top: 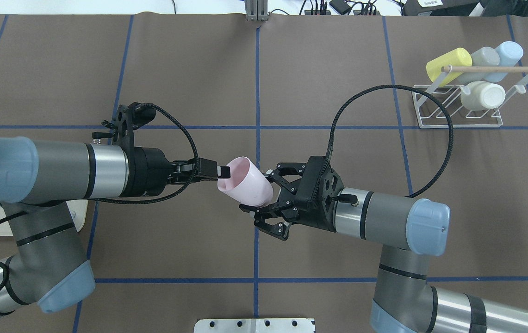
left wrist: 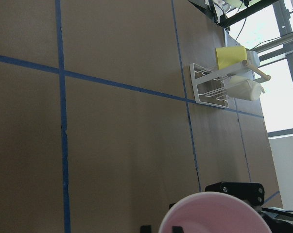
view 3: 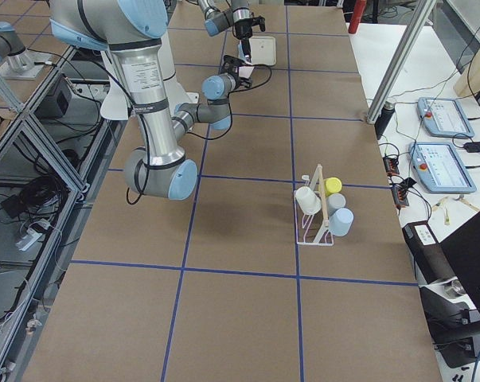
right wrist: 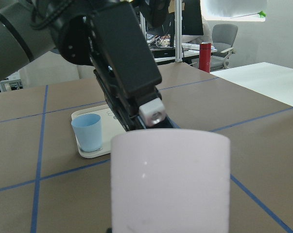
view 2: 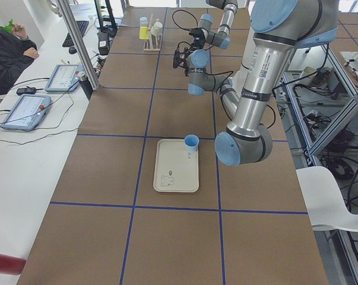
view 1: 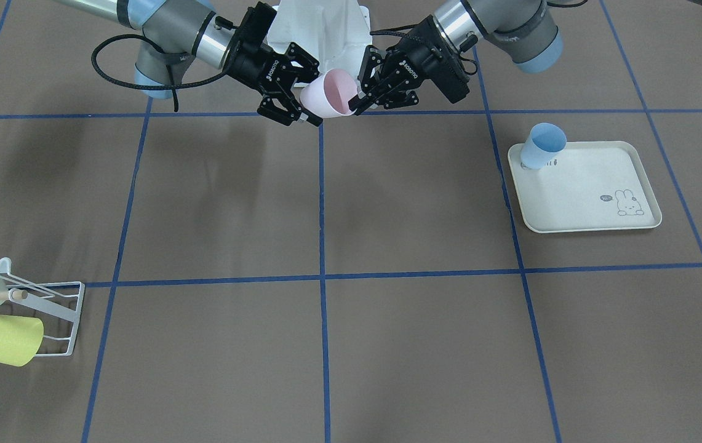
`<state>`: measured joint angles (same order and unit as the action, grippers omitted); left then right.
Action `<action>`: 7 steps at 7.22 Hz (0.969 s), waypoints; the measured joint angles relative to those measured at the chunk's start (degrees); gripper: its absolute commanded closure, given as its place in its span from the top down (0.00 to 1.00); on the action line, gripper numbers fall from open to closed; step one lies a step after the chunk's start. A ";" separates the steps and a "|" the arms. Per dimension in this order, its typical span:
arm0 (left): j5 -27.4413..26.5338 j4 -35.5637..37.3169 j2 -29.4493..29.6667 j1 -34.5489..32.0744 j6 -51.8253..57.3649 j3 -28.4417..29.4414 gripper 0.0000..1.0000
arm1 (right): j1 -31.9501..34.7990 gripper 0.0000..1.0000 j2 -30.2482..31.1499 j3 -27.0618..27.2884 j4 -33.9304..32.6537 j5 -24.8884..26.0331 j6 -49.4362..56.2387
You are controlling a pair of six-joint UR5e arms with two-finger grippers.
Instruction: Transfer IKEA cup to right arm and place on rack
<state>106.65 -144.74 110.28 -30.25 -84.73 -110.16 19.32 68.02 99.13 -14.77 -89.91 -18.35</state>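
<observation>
1. Right end effector (top: 264, 200): fingers apart, straddling the closed base end of the pink cup (top: 245, 182). I cannot tell whether the pads touch. It should close squarely on the cup wall, deep enough to hold more than the base edge.
2. Left end effector (top: 221, 172): just opening around the cup's rim. It should let go fully only once the right grip looks firm, then draw straight back to the left.
3. Pink cup: in the air over the middle of the worktop (top: 176, 69), tipped sideways with its mouth to the left.
4. Rack (left wrist: 193, 82): far right, well apart, carrying a cream cup (top: 482, 95) and others. Choose a free prong.
5. Cable loop (top: 450, 138) on the right arm: keep it clear of the dowel (top: 490, 69).
</observation>
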 measured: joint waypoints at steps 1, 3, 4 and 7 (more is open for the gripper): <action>0.00 0.07 -0.40 -0.73 0.10 -0.06 1.00 | 0.22 0.00 0.03 -0.03 -0.27 0.02 0.24; -0.04 0.12 -3.66 -2.26 3.29 -0.50 1.00 | 2.84 0.00 0.05 -0.09 -5.79 -0.50 0.87; -0.06 0.10 -6.34 -2.96 5.73 -1.33 1.00 | 4.46 0.00 -0.30 0.22 -13.01 -0.68 1.17; 0.31 0.07 -17.64 -6.99 15.60 -5.99 1.00 | 8.71 0.00 -0.66 2.36 -34.22 -0.31 2.30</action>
<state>106.96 -144.67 92.65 -37.24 -69.13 -116.15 28.03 67.35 101.49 -48.99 -90.22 -16.04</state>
